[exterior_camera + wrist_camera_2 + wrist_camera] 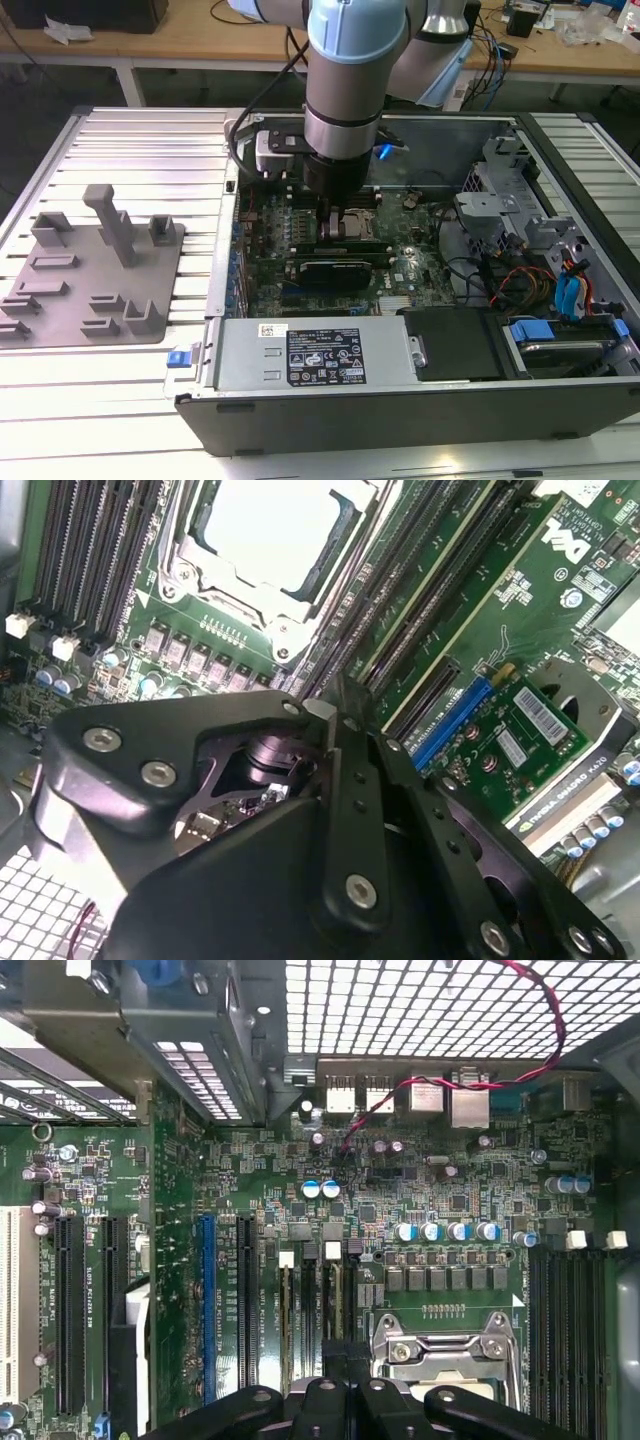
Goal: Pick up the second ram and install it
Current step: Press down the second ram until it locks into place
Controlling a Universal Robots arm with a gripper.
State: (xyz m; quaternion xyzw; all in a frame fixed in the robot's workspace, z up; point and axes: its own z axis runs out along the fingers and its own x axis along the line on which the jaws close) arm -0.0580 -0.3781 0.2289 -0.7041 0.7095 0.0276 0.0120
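Hovering low over the green motherboard (400, 262), my pincer (340, 1355) nips a thin dark ram (311, 1300) edge-on — fingers nearly closed. Just beside it sits the square metal-framed socket (447, 1350) — glossy.

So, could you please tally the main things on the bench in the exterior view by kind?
Robot arm: 1
Open computer case: 1
Grey moulded tray: 1
Total: 3
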